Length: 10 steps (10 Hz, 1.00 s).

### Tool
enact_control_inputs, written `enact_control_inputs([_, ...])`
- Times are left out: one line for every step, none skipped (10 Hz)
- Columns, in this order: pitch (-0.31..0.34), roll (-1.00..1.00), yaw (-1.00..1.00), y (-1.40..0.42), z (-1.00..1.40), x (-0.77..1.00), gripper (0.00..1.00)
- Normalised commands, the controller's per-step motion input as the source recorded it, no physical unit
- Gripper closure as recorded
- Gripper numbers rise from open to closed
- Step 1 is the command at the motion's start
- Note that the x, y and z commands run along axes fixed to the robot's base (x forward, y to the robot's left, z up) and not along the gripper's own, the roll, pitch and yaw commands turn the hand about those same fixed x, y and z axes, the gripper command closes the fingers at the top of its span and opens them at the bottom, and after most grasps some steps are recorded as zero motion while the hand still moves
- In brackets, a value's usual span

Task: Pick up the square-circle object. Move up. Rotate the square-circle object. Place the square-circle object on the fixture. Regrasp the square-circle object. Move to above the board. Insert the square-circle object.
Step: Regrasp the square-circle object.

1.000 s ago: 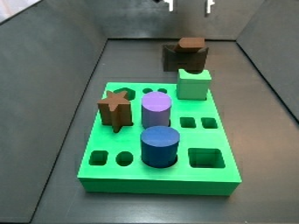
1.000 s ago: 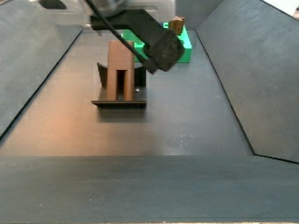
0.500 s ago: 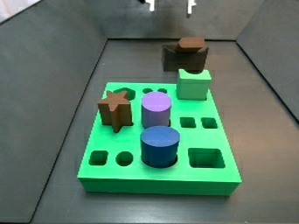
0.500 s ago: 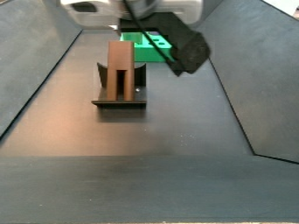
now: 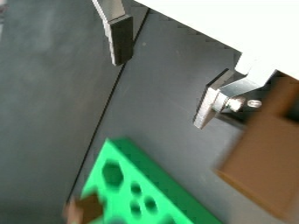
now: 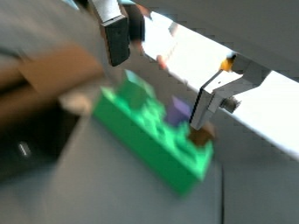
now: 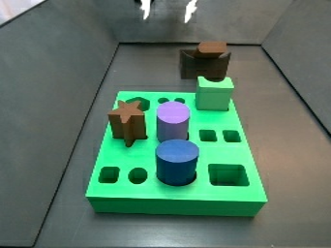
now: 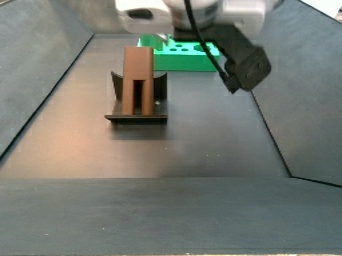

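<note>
Moved: gripper sits further toward the side wall than half a second ago, its two fingertips hanging at the top edge of a side view; on the opposite side view the arm body has swung across, and its dark housing now lies beside the fixture rather than over it.
Gripper state: jaws spread wide with bare desk between the silver fingers in one wrist view; it holds nothing.
Square-circle object: the reddish-brown peg stands upright in the fixture, clear of the gripper; in a side view it shows as a brown block topping the dark fixture at the far end of the desk.
Board: bright green plate in the middle of the desk, carrying a brown star peg, a purple cylinder, a blue cylinder and a pale green block.
Wrist views: blurred; the green board lies below the open fingers, well apart from them.
Desk: dark grey floor with sloped walls.
</note>
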Motion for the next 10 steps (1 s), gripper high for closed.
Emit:
enact_control_inputs([-0.048, 0.81, -1.0, -0.95, -0.47, -0.11, 0.0])
enact_control_inputs([-0.066, 0.8, -1.0, -0.82, -0.31, -0.02, 0.0])
enact_control_inputs([-0.101, 0.79, -1.0, -0.52, -0.14, 0.0, 0.0])
enact_control_inputs([-0.131, 0.78, -1.0, -0.29, -0.06, 0.0, 0.0])
enact_control_inputs([-0.167, 0.77, -1.0, -0.01, 0.0, -0.01, 0.0])
enact_control_inputs([-0.19, 0.76, -1.0, 0.02, 0.01, -0.01, 0.0])
enact_control_inputs([-0.221, 0.75, -1.0, -0.03, 0.0, 0.0, 0.0])
enact_control_inputs([-0.243, 0.74, -1.0, -0.02, 0.0, -0.01, 0.0])
enact_control_inputs([-0.274, 0.73, -1.0, -0.01, 0.01, -0.03, 0.0])
enact_control_inputs([-0.289, 0.72, -1.0, -0.01, 0.01, -0.04, 0.0])
